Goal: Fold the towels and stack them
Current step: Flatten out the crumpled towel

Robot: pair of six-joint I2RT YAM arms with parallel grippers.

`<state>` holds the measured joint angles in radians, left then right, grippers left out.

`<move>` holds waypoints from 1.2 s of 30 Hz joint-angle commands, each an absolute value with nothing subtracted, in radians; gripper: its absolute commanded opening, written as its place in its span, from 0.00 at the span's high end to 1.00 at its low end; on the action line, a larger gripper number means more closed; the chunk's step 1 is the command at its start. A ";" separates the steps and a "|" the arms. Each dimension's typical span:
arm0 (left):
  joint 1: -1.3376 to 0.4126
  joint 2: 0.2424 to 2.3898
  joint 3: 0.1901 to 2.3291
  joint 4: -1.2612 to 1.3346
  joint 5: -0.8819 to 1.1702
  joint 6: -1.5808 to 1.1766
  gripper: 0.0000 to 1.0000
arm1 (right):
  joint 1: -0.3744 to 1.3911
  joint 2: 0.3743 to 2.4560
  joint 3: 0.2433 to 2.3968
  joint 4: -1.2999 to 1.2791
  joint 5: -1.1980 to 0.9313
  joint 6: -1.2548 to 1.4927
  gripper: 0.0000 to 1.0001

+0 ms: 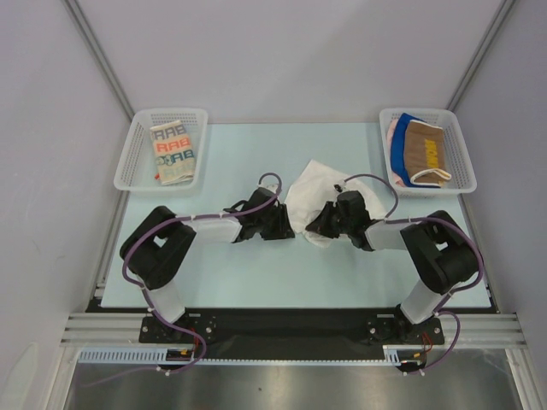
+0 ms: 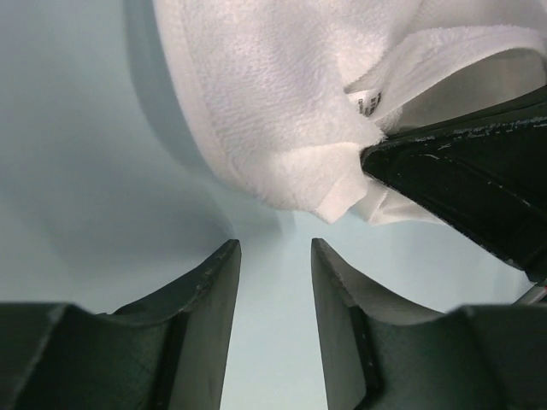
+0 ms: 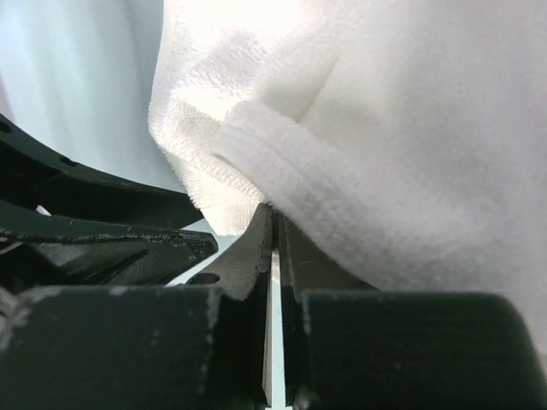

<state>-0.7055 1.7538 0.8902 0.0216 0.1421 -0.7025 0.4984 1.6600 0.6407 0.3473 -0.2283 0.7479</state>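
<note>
A plain white towel (image 1: 312, 184) lies crumpled at the middle of the light blue table. My right gripper (image 1: 316, 229) is shut on its near edge; in the right wrist view the jaws (image 3: 275, 209) pinch the hem of the towel (image 3: 385, 128). My left gripper (image 1: 291, 227) is open and empty just left of it; in the left wrist view its fingertips (image 2: 273, 243) sit just short of the towel corner (image 2: 256, 102), beside the right finger (image 2: 461, 171). A folded cream lettered towel (image 1: 173, 152) lies in the left basket. Brown (image 1: 426, 149), blue and pink towels lie in the right basket.
A white mesh basket (image 1: 137, 162) stands at the back left of the table and another (image 1: 461, 166) at the back right. The two grippers are close together at the centre. Grey walls enclose the table on three sides.
</note>
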 commanded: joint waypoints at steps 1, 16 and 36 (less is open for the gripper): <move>-0.687 1.778 0.851 -0.057 0.135 -0.710 0.57 | 0.442 1.715 0.586 0.370 -0.290 0.776 1.00; -0.686 1.824 0.960 -0.086 0.071 -0.715 0.46 | 0.400 1.631 0.617 0.407 -0.451 0.865 1.00; -0.683 1.855 1.083 -0.081 0.084 -0.721 0.43 | 0.400 1.612 0.634 0.330 -0.431 0.819 1.00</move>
<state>-0.6926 1.8462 1.0554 -0.0788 0.1040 -0.7166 0.4042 1.6367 0.6121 0.3481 -0.4271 0.8360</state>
